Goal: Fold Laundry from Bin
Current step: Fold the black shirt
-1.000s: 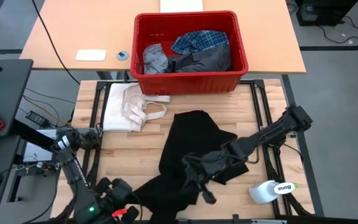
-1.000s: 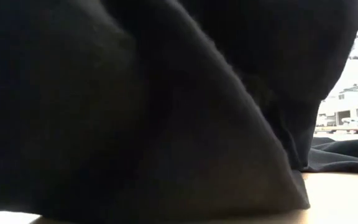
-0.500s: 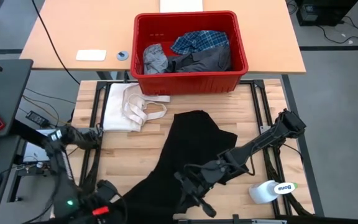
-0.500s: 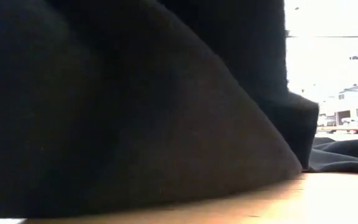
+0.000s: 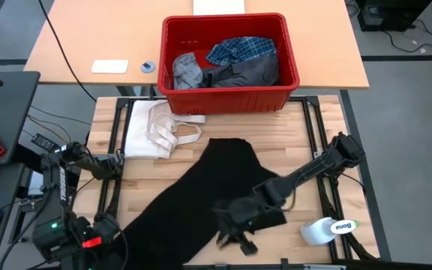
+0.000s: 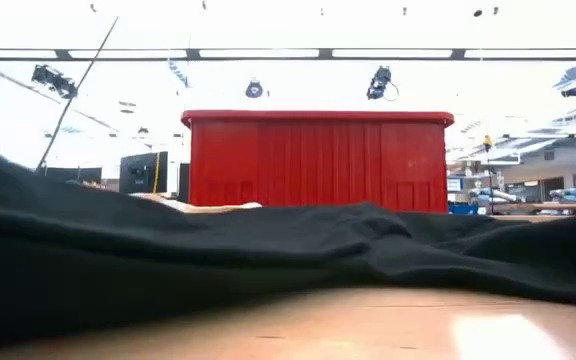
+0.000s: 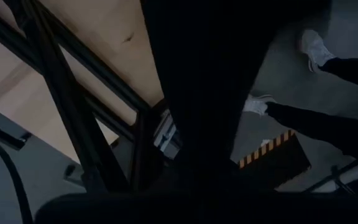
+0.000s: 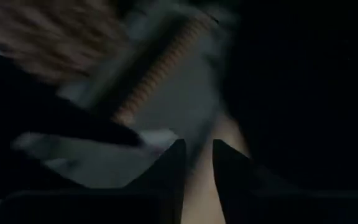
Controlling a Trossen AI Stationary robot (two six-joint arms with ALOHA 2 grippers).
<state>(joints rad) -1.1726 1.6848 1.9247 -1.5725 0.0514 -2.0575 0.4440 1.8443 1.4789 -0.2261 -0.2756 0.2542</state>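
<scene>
Softly rumpled black garment [image 5: 201, 191] (matte, limp) sprawls before ribbed red bin [image 5: 229, 56].

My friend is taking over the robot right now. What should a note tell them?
Left gripper: off the table's front-left corner, shut on the black garment.
Right gripper: at the table's front edge by the black garment's hem, jaws a little apart, nothing seen between them.
Black garment lies rumpled, partly on the table, its near-left end held up.
Red bin holds the plaid shirt and grey garments.
Done: white laundry folded at the back left, black garment out. Left: fold it, then the rest.
</scene>
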